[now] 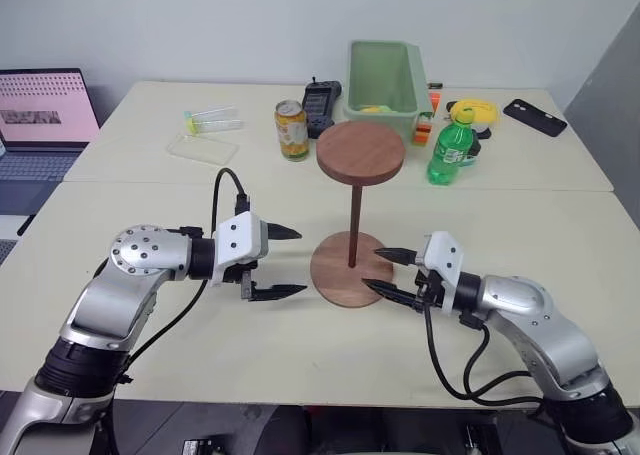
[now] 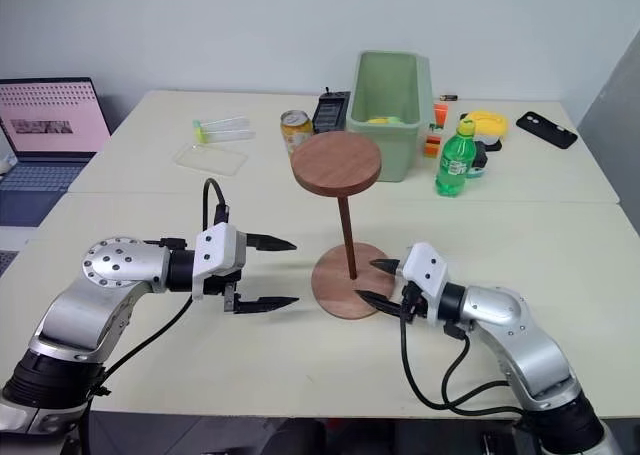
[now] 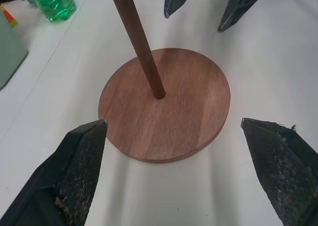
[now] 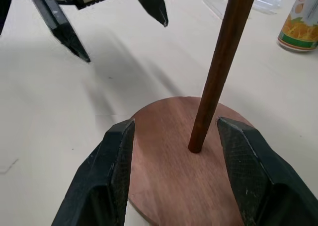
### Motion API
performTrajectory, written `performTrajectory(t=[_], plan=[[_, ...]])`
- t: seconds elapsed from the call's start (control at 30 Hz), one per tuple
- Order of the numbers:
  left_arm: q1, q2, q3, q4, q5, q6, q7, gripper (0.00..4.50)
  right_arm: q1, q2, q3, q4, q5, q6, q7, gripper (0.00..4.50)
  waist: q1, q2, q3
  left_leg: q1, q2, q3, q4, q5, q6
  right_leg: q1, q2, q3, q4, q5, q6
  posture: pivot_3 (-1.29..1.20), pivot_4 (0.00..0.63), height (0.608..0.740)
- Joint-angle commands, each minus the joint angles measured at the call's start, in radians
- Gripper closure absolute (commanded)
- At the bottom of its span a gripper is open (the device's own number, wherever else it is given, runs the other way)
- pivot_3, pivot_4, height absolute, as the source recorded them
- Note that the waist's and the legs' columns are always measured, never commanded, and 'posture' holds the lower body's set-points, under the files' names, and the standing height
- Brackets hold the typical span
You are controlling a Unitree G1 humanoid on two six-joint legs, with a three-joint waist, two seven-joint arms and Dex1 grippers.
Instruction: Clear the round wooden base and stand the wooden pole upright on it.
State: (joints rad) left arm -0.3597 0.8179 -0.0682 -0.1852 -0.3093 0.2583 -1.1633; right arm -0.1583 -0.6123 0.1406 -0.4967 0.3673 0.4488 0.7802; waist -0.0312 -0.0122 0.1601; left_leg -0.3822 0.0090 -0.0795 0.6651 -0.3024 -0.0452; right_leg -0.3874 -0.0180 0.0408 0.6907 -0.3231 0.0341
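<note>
Left eye view: we are seeing the wooden pole (image 1: pixel 355 223) standing upright in the round wooden base (image 1: pixel 340 275), our left gripper (image 1: pixel 281 262) and right gripper (image 1: pixel 386 271) both spread, gripping nothing; we judge only withdrawing remains.

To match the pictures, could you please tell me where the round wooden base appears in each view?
Left eye: round reddish-brown wooden base, centre, slim dark-brown wooden pole upright in it.
Right eye: base centre.
Left wrist: base mid-picture.
Right wrist: base low, centre.
Shared landmark: the pole.
</note>
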Motion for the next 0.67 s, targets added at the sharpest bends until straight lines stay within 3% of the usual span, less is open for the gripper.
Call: performTrajectory(t=[0.03,0.23,0.5,0.67], plan=[[-0.033,-0.001,0.108,0.068,-0.008,0.0,0.08,0.0,0.007,-0.061,-0.168,-0.074,0.086,0.039,0.015,1.46,0.001,0.0,0.0,0.0,0.0,0.0,0.0,0.0,0.0,0.0,0.0,0.0,0.0,0.0,0.0,0.0,0.15,0.74],[0.013,0.04,0.194,0.078,-0.002,0.015,0.135,0.0,0.058,-0.183,-0.357,-0.096,0.162,0.085,0.061,0.1,0.001,-0.001,0.0,0.0,0.0,0.0,0.0,0.0,0.0,0.0,0.0,0.0,0.0,0.0,0.0,0.0,0.15,0.74],[0.139,0.136,0.222,0.003,0.005,0.062,0.113,0.0,0.141,-0.336,-0.558,-0.067,0.23,0.106,0.177,0.1,0.002,-0.001,0.0,0.001,0.001,0.0,0.0,0.0,0.0,0.001,-0.001,0.001,0.0,0.0,0.0,0.0,0.15,0.74],[0.109,0.117,0.199,0.044,0.021,0.036,0.124,0.0,0.115,-0.338,-0.529,-0.03,0.197,0.066,0.172,0.1,0.002,-0.001,0.001,0.002,0.001,0.0,0.001,0.0,0.0,0.003,0.0,0.0,0.0,0.0,0.0,0.0,0.15,0.74]])
